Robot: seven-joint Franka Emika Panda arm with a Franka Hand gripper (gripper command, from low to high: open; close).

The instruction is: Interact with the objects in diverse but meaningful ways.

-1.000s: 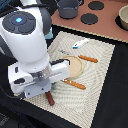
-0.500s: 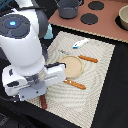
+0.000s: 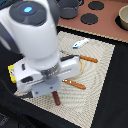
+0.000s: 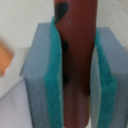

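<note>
My gripper (image 3: pixel 54 93) is shut on the brown sausage (image 3: pixel 56 98), which points down over the near edge of the striped mat (image 3: pixel 102 75). In the wrist view the sausage (image 4: pixel 75 65) stands upright, pinched between the teal pads (image 4: pixel 54 85). The white-and-blue fish (image 3: pixel 80 43) lies on the mat's far side. A yellow packet (image 3: pixel 10 71) peeks out on the exterior view's left of the arm. The arm hides much of the mat.
An orange-handled utensil (image 3: pixel 89 59) lies beside the round wooden plate (image 3: pixel 76 67), and another (image 3: pixel 75 84) lies nearer. A dark pot (image 3: pixel 67 7), black burners (image 3: pixel 90 19) and a bowl (image 3: pixel 122 17) are at the back.
The arm has shifted a little and its body fills more of the exterior view. The sausage is now held in the gripper.
</note>
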